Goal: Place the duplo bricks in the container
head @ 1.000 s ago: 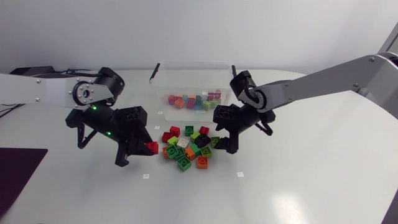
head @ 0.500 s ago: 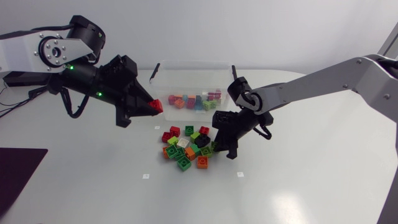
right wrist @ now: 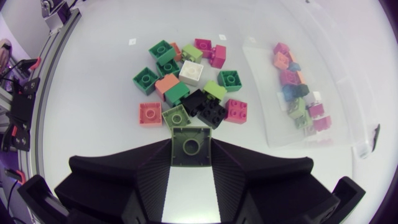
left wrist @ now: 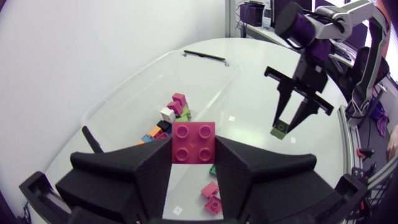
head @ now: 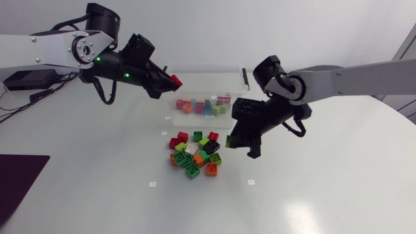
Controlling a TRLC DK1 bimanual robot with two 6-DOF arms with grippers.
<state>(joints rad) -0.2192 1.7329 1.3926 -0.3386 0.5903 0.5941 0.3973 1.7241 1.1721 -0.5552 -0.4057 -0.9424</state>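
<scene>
Pile of loose bricks on the table, at 6 o'clock from the container. The right gripper is up at the pile's 3 o'clock, clamped on a green brick; the right wrist view shows its hollow underside pinched by both fingers, the head view only a green corner at the tips. Farther back the clear container holds a row of mixed bricks, and the left gripper hovers over its 10 o'clock corner, closed on a red brick whose four studs show only in the left wrist view.
</scene>
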